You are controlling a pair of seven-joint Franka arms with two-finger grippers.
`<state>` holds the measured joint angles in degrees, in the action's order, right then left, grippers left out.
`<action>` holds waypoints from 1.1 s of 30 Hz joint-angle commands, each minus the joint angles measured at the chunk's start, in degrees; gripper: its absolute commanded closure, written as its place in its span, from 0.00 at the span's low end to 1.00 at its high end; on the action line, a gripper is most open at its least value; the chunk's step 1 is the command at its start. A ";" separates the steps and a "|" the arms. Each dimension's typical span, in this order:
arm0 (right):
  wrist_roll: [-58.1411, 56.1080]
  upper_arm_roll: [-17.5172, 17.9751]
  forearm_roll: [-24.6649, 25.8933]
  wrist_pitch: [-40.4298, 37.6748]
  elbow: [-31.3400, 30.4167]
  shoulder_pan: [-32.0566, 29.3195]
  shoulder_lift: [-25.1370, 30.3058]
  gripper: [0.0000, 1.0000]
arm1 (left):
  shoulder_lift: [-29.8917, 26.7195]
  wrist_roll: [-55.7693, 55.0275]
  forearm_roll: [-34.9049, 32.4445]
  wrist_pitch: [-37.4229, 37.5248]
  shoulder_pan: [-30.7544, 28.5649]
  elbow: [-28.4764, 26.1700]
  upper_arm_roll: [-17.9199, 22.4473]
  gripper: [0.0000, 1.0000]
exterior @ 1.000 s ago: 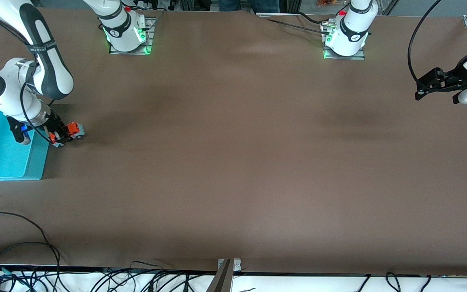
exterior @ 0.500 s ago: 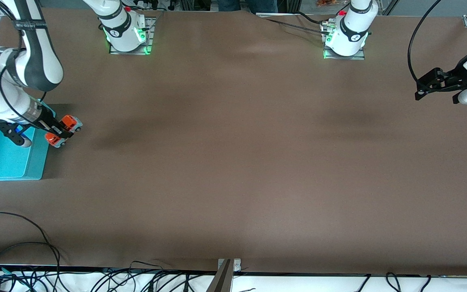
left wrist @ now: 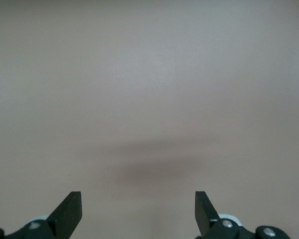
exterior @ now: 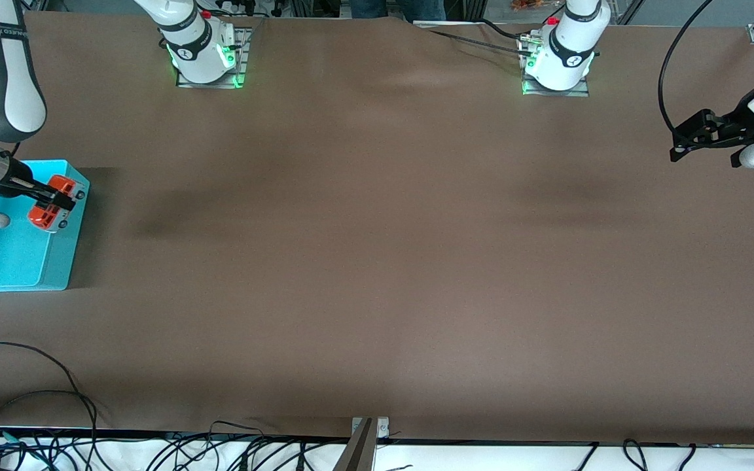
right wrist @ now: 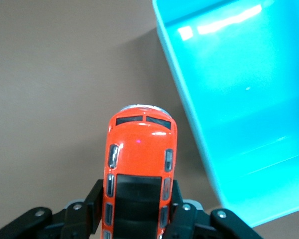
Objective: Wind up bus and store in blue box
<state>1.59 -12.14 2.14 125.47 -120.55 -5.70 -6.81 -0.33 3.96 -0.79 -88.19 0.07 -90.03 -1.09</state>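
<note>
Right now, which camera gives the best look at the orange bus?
The right wrist view: the bus fills the middle, roof up, clamped in the right hand beside the blue box. The front view shows it small over the box's rim. The left wrist view shows none of it.

Front view high, faces robots; right wrist close over bus (right wrist: pixel 138 169) (shared); left wrist apparently sees bare table (left wrist: pixel 149 74).

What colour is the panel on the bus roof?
Black, on the orange bus held by the right gripper; the right wrist view shows it best.
</note>
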 commanded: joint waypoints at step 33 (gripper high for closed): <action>-29.18 -1.49 8.76 -0.40 15.34 -15.21 -18.14 1.00 | 0.86 -0.44 0.79 1.00 -0.07 1.97 -0.23 0.00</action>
<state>-23.17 -14.38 10.95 125.41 -111.20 -18.22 -19.86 -0.33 3.96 -0.79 -88.19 0.12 -90.03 -1.13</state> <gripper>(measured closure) 0.458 0.000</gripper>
